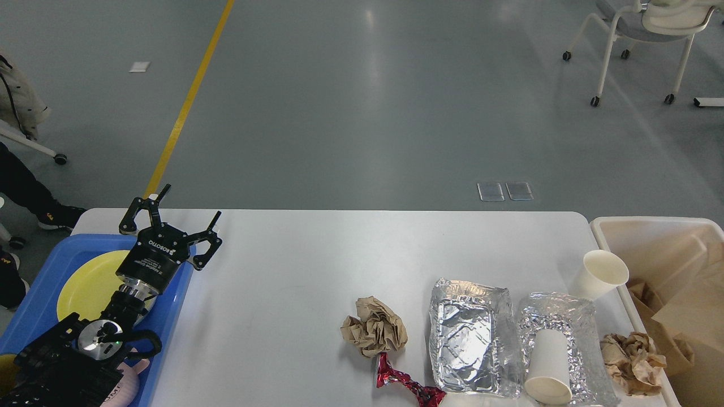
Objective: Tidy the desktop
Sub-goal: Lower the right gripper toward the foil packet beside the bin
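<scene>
The left tool (pixel 169 223) is seen spread and empty over the blue tray (pixel 34 305) at the left end of the white table (pixel 294 282), the litter is gathered well to its right beside the cream bin (pixel 650 232), and the right tool is out of view.

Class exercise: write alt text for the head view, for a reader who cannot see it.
A white desktop holds crumpled paper, two foil trays and paper cups near a cream bin. The open left gripper hovers over a blue tray.
</scene>
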